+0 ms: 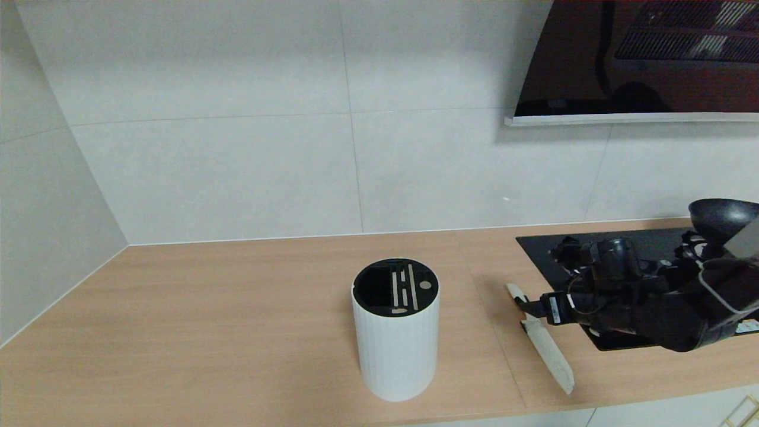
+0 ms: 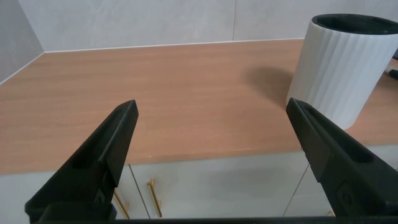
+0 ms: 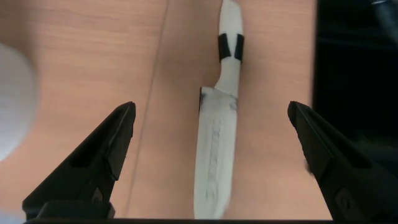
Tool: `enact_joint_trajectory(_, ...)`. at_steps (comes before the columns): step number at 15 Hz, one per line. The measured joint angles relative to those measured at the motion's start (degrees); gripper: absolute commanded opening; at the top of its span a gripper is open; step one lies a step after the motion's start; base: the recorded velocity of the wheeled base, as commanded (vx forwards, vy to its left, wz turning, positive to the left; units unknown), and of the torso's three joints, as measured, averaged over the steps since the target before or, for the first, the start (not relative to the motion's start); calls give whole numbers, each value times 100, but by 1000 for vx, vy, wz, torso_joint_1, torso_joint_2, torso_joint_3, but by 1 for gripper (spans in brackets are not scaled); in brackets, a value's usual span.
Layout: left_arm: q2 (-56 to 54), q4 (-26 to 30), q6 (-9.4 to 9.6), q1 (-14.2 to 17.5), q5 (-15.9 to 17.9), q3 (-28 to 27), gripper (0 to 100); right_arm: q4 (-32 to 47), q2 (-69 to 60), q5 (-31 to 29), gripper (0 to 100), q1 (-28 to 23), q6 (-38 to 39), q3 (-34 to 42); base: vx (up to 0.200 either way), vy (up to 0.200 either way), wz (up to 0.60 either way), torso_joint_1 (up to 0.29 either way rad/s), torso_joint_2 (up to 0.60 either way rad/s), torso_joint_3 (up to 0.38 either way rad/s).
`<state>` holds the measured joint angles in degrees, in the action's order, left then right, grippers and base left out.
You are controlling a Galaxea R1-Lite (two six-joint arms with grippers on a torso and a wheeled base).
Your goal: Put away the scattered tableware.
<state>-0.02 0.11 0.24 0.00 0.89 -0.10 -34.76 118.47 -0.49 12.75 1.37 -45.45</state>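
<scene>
Though wide, right hand above white knife, handle partly hidden beneath it.

Head overview, wrist close-ups; holder shared

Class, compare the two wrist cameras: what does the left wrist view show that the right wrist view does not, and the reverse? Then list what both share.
Left wrist view alone: the upright white holder, the tiled wall and cabinet handles. Right wrist view alone: the white knife lying flat beside the black cooktop; a white blur at one edge might be the holder. Both: the wooden counter, framed by open fingers, the left gripper in one, the right gripper in the other.
</scene>
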Motion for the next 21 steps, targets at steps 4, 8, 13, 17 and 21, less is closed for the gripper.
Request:
enact_joint_trajectory(4, 0, -1, 0, 0, 0, 5, 100, -986, 962, -106, 100, 1, 49, -4, 0, 0, 0, 0, 0, 0)
enact_joint_trajectory(8, 0, -1, 0, 0, 0, 5, 100, -1202, 1515, -172, 100, -83, 82, -135, 0, 0, 0, 0, 0, 0)
enact_joint_trajectory(13, 0, -1, 2, 0, 0, 2, 100, -1571, 1805, -246, 100, -156, 101, -177, 0, 0, 0, 0, 0, 0)
enact_joint_trajectory(17, 0, -1, 2, 0, 0, 2, 100, -1576, 1844, -296, 100, -135, 106, -179, 0, 0, 0, 0, 0, 0)
enact_joint_trajectory(21, 0, -1, 0, 0, 0, 2, 100, -1804, 1849, -315, 100, -82, 132, -121, 0, 0, 0, 0, 0, 0)
